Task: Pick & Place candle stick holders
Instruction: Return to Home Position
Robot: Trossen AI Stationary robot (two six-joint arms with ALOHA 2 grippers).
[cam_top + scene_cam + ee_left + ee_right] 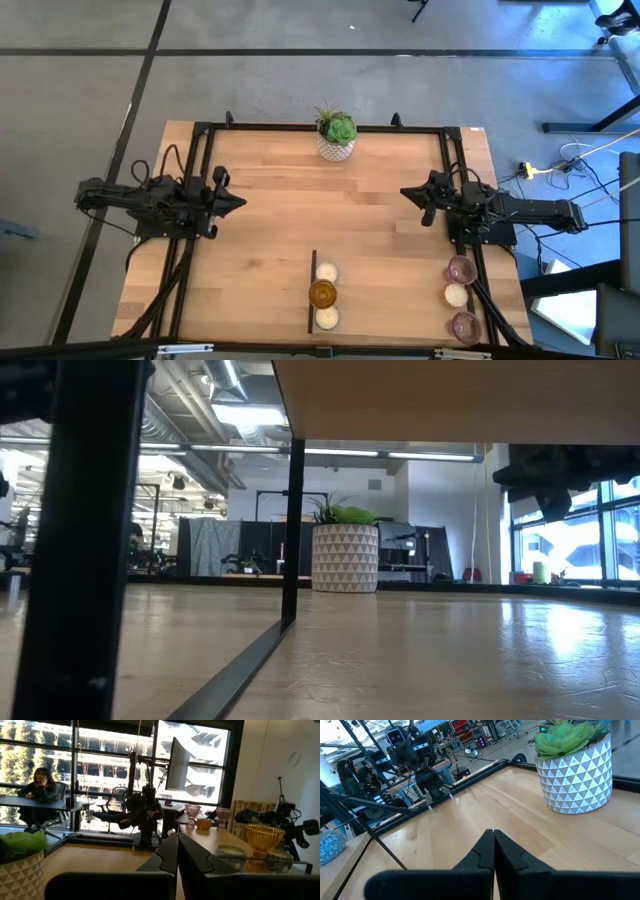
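- Both arms sit out at the sides of the wooden table (pixel 270 240). The left gripper (pixel 238 203) is by the left rail and the right gripper (pixel 405 192) by the right rail, tips pointing at each other across the width.
- Jaws on both are pressed together with nothing between them. On each wrist view the fingers (pixel 167 857) (pixel 482 852) meet in one closed point.
- The candle stick holders are all down at the near edge, in two rows of three.
- One row is around mid-width, tucked right beside a thin black bar (pixel 313 290): a cream holder (pixel 326 272), the amber holder (pixel 322 294), then another cream holder (pixel 326 318), packed close.
- The other row hugs the right rail near the corner — a purple holder (pixel 460 269), a cream one (pixel 456 295), a second purple one (pixel 465 325).
- The plant pot (pixel 336 142) stands alone at the far edge, centred, just inside the black frame (pixel 300 127).
- Between the two grippers, and from the pot down to the rows, we see a wide stretch of bare wood — well apart from everything.
- Beyond the table, the left wrist view catches a person (pixel 39 784) seated at a desk.
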